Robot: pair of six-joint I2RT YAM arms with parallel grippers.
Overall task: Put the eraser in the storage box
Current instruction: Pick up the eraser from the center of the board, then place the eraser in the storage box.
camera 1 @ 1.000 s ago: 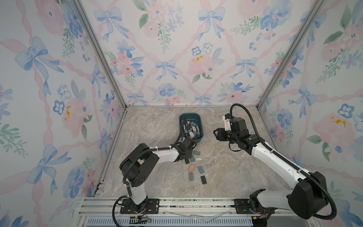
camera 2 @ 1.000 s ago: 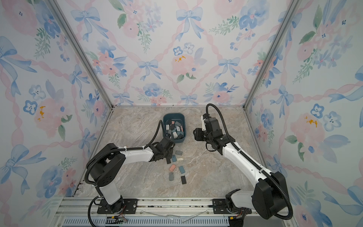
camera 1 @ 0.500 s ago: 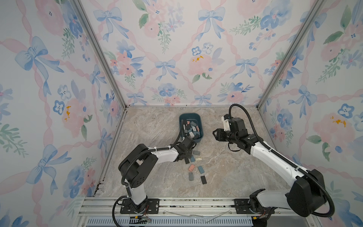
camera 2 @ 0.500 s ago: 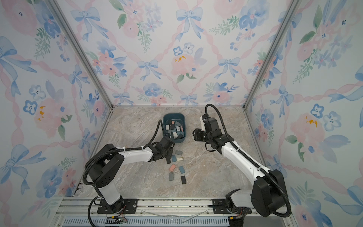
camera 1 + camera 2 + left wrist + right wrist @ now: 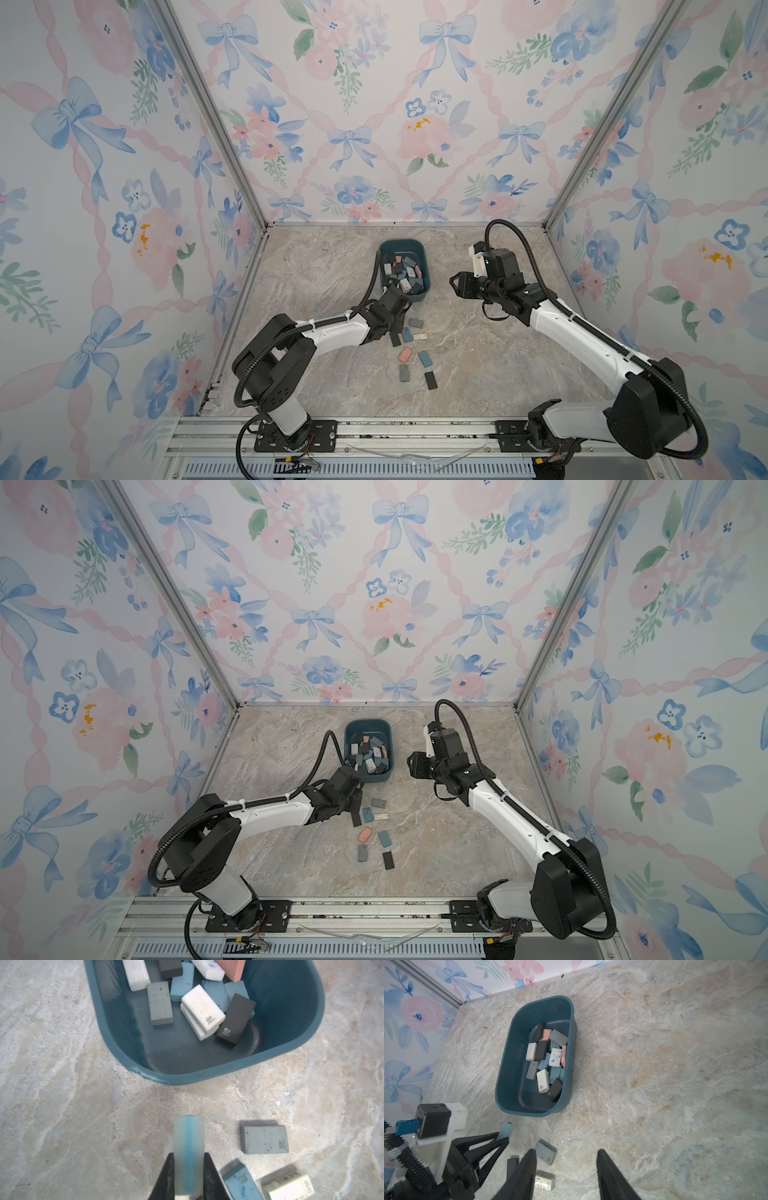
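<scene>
We see the pale blue rectangular rubber eraser (image 5: 188,1136) pinched edgewise between the left gripper's (image 5: 188,1156) black fingers, over the marble tabletop (image 5: 62,1105) just outside the dark teal plastic storage box (image 5: 166,1079), which holds many erasers (image 5: 203,1009). The right gripper (image 5: 565,1157) hangs nearby, fingers spread, empty.
</scene>
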